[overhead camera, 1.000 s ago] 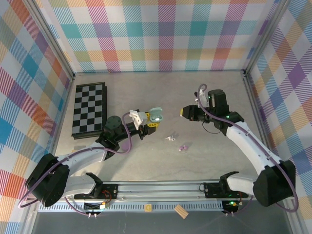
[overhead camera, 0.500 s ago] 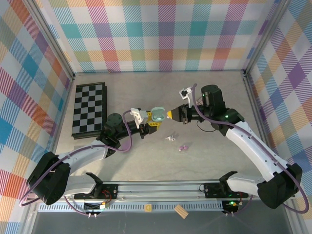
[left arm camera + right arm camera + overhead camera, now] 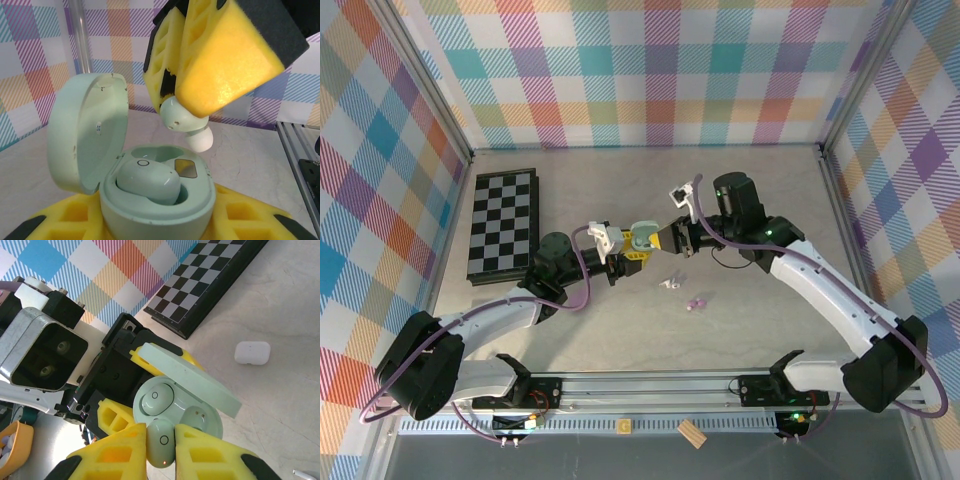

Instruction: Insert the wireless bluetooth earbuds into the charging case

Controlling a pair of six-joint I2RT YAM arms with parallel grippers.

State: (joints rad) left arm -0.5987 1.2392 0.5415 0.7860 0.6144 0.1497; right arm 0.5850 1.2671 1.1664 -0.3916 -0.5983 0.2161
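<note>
My left gripper (image 3: 632, 252) is shut on a mint-green charging case (image 3: 642, 236), lifted above the table with its lid (image 3: 80, 135) swung open. One mint earbud (image 3: 147, 181) sits in the case's left socket; the socket beside it (image 3: 194, 419) is empty. My right gripper (image 3: 665, 238) is shut on a second mint earbud (image 3: 161, 442), its white tip (image 3: 200, 140) hanging just above the case's rim (image 3: 165, 212). Two pairs of tiny earbuds lie on the table, a whitish pair (image 3: 670, 283) and a lilac pair (image 3: 697, 302).
A folded chessboard (image 3: 503, 225) lies at the left. A small white closed case (image 3: 252, 352) rests on the table beyond the mint case. A wooden block (image 3: 691, 432) sits on the front rail. Plaid walls enclose the table.
My right gripper has travelled left with the mint earbud until it hangs over the open case. The left gripper and case have stayed where they were.
</note>
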